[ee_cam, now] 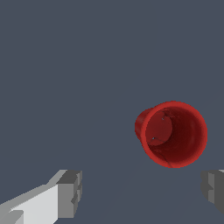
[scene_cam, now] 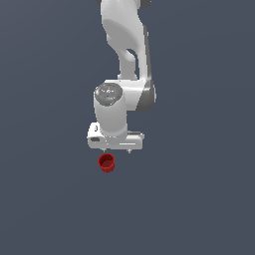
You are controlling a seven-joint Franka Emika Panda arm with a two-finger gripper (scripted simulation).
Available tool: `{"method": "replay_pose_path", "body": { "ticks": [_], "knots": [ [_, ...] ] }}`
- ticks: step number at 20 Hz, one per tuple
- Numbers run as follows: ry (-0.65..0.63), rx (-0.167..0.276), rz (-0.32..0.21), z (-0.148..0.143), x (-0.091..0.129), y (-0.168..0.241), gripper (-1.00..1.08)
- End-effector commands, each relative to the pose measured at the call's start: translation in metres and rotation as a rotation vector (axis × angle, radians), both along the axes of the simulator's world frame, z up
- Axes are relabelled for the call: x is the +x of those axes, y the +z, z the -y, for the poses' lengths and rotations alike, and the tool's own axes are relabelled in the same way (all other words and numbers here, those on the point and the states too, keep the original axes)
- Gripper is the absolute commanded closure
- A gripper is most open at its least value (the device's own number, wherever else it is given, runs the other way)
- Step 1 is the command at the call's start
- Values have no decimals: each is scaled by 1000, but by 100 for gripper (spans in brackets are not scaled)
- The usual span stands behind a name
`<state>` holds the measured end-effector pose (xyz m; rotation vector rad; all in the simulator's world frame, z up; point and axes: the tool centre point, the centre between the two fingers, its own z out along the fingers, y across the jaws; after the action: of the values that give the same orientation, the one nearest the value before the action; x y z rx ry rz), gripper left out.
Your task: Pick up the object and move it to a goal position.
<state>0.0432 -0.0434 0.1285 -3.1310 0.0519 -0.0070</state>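
Below the claw [scene_cam: 116,150] I count one red cup [scene_cam: 106,163]; both fingers [ee_cam: 70,192] spread apart, empty, their bodies cut off at the wrist view's edge.

A flat, plain slate-grey desk [scene_cam: 45,199] fills both views from edge to edge, with no seam, rim or marking visible on it. The one thing lying directly on it is a small red cup-like cylinder [scene_cam: 106,163] with a hollow top, which stands upright with its open mouth facing up. In the wrist view the red cylinder [ee_cam: 171,134] shows its dark red inner wall and floor, with bare grey surface all around it.
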Motion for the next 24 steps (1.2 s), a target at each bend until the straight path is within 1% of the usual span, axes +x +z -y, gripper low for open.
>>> {"method": "replay_pose_path", "body": {
  "ticks": [1, 5, 9, 17, 24],
  "knots": [
    [-29, -3, -2, 17, 8, -10, -92],
    [-61, -7, -4, 36, 15, -23, -92],
    [-78, -9, -5, 47, 19, -30, -92],
    [-81, -10, -6, 48, 19, -37, -92],
    [-82, -10, -5, 49, 18, -72, -92]
  ]
}}
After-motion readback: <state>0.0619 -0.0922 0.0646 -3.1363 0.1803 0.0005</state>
